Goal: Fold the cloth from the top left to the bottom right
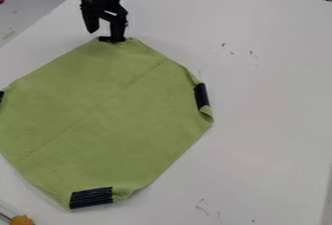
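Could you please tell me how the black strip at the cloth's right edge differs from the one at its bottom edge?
The right strip runs steeply up the view, while the bottom strip lies nearly level. The right strip looks smaller, the bottom strip larger. Both are black and sit at the edge of the green cloth.

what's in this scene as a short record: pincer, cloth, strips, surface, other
pincer: black two-finger pincer, open, at the cloth's top corner
cloth: green fabric cloth, spread out, not yet folded over, slightly curled at its right corner
strips: shiny black strips at the cloth's bottom and right corners
surface: white flat tabletop with small dark marks
other: small orange object, at the view's lower left
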Tool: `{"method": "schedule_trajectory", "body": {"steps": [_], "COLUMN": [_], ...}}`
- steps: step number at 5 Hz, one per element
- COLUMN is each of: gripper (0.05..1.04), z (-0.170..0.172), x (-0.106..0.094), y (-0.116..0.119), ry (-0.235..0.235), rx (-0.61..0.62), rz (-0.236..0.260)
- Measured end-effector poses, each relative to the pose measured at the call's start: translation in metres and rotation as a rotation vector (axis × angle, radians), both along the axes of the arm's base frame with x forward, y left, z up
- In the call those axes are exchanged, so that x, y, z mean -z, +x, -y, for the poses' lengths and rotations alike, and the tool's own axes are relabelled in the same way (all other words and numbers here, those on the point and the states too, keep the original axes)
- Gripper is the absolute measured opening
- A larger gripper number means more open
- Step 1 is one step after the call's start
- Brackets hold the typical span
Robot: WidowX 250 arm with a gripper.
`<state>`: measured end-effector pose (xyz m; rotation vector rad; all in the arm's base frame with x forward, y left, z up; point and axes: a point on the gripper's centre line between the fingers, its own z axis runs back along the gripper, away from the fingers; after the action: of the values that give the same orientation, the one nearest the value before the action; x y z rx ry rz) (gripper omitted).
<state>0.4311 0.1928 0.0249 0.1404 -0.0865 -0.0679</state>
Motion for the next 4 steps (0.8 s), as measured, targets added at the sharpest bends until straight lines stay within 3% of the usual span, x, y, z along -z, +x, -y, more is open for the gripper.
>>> {"method": "schedule_trajectory", "body": {"steps": [3, 4], "gripper": [1.001, 0.95], "z": [-0.012, -0.017], "x": [0.016, 0.018], "y": [-0.01, -0.014], "ry": [-0.075, -0.099], "rx": [-0.062, -0.08], "rz": [0.059, 0.098]}}
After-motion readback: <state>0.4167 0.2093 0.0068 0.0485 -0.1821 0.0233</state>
